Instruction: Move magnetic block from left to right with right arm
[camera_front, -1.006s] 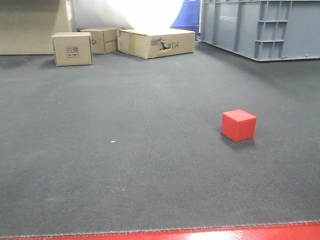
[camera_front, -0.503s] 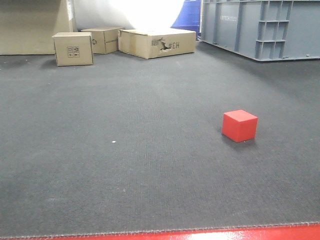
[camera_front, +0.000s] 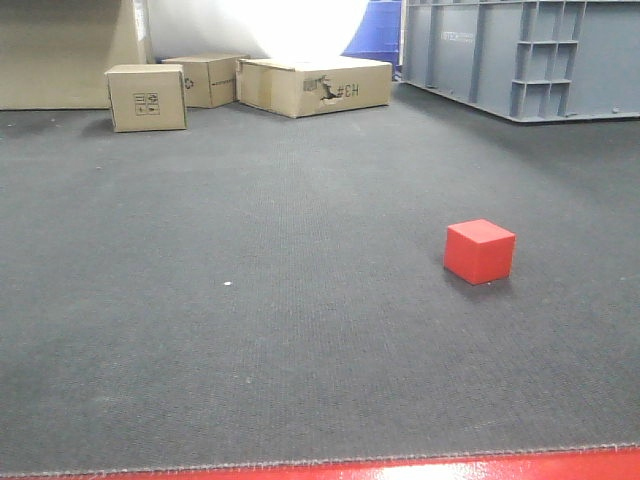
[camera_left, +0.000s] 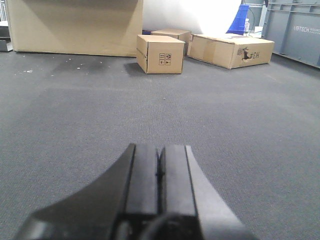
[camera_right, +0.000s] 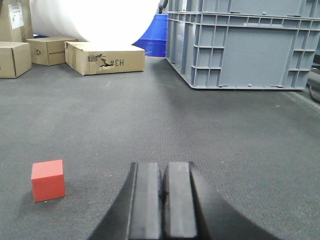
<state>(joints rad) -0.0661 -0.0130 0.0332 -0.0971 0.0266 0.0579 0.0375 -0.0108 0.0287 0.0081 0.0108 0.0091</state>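
The magnetic block (camera_front: 479, 251) sits on the dark grey carpeted floor (camera_front: 250, 250), right of centre in the front view and well apart from everything else. It is a cube, so it has no long axis; it rests flat on one face and is turned so that a vertical edge points toward the front camera, with two side faces and the top showing.

In the right wrist view the same block (camera_right: 48, 180) lies low and to the left of the right tool (camera_right: 162, 192), whose two black fingers are pressed together with only a thin seam between them — nothing is pinched. The block and this tool are apart, not touching.

The left tool (camera_left: 159, 175) is likewise pressed together and holds nothing; only carpet lies just ahead of it.

At the far edge of the floor stand four tan cardboard boxes (camera_front: 146, 97) — a large one at the far left, a small one on the left, another behind it, and a wide flat one with a torn hole in its side. A large grey plastic crate (camera_front: 520, 55) fills the far right, with a blue container (camera_front: 375, 30) beside it. A red strip (camera_front: 400, 467) runs along the near edge of the front view.
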